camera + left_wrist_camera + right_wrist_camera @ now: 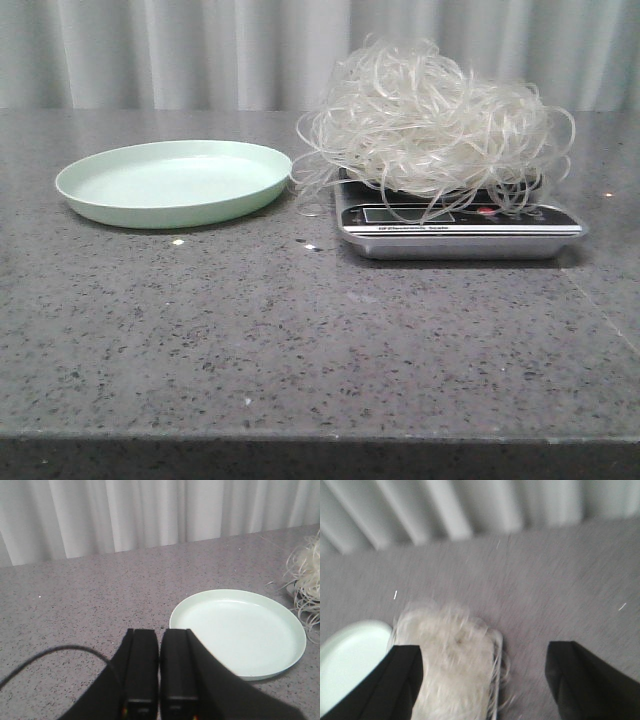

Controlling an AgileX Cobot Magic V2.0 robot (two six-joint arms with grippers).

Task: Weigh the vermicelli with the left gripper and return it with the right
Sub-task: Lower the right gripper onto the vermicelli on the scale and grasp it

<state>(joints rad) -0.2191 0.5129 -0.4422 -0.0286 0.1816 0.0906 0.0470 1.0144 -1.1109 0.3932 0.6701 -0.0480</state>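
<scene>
The vermicelli [432, 118], a fluffy heap of pale looping strands, lies piled on a silver kitchen scale [460, 230] right of centre on the table. The pale green plate [175, 182] to its left holds nothing. Neither gripper shows in the front view. In the left wrist view my left gripper [159, 666] is shut with nothing in it, hovering short of the plate [238, 632]; a few strands [306, 580] show at the frame edge. The right wrist view is blurred: my right gripper [484, 680] stands wide open above the vermicelli [453, 666] on the scale, the heap lying toward one finger.
The speckled grey stone table [300, 340] ends at its front edge close to the camera. A pleated white curtain [200, 50] hangs behind the table. A black cable [45, 657] loops beside my left gripper.
</scene>
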